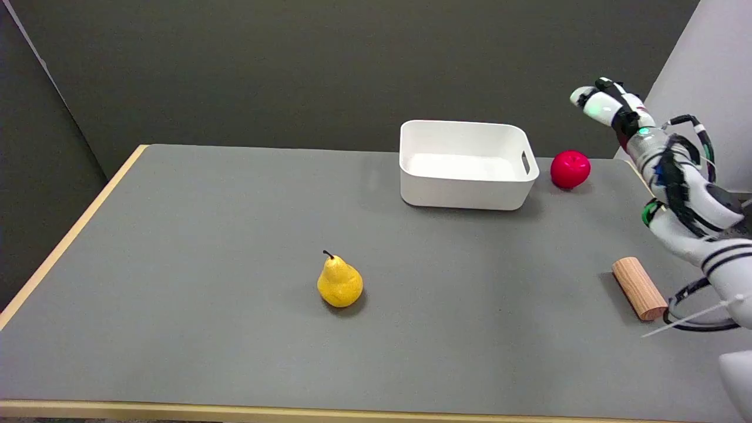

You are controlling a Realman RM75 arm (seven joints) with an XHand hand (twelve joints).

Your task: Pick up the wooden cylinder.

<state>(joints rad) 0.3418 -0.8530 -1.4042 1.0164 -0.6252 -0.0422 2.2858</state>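
The cylinder [639,288] lies on its side on the grey table [235,247], near the right edge. It is light brown wood. One round end points toward the near side of the table, and the other end points away and a little to the left.

The right hand [658,164] is up in the air, above the cylinder and a bit further back. It does not touch the cylinder. There is a clear gap between them. The fingers [599,106] are stretched out and apart, pointing up and to the left. The hand holds nothing. The white arm comes in from the lower right, and a black cable loops under the wrist, close to the near end of the cylinder.

A white bin [464,194] sits at the far side of the table. A red apple [570,169] sits just to the right of the bin. A yellow pear [339,283] stands upright near the middle of the table, well apart from the cylinder.
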